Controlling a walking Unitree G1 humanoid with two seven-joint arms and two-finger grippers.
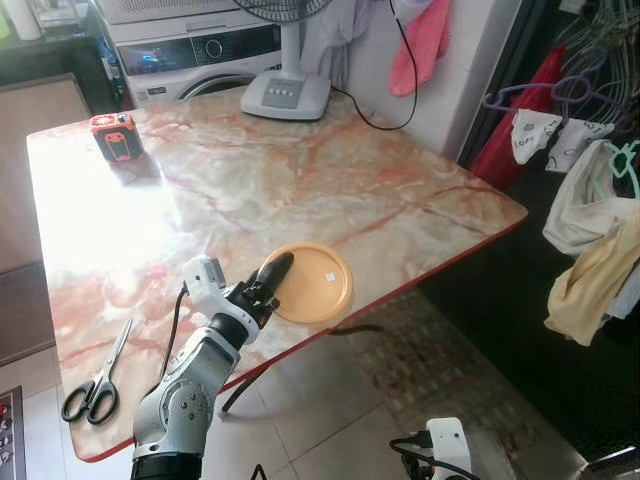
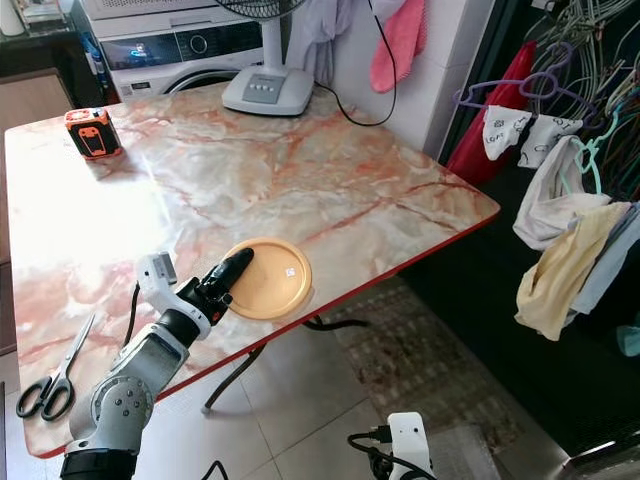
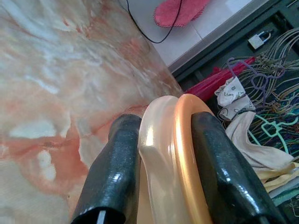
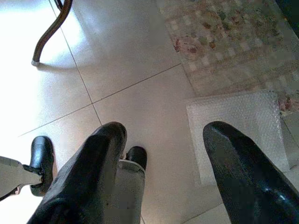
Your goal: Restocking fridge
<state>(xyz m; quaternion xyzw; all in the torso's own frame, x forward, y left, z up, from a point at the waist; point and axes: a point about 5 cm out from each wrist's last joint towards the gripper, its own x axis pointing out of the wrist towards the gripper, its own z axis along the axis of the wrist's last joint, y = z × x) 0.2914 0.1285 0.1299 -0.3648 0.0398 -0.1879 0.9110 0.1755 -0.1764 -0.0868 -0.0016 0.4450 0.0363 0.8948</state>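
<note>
Near the desk's [image 1: 330, 180] front edge, at about six o'clock over the marble top, an orange lid [image 1: 312, 283] is held up, and the left claw [image 1: 268, 276] has its two black fingers pinched on the lid's rim at nine o'clock. Scissors [image 1: 95, 380] lie at the desk's seven o'clock corner, an orange tape measure [image 1: 116, 135] at eleven o'clock and a fan base [image 1: 285, 95] at twelve. Down by the tiled floor [image 4: 140, 70], the right claw [image 4: 161, 154] hangs with its fingers spread wide, holding nothing.
</note>
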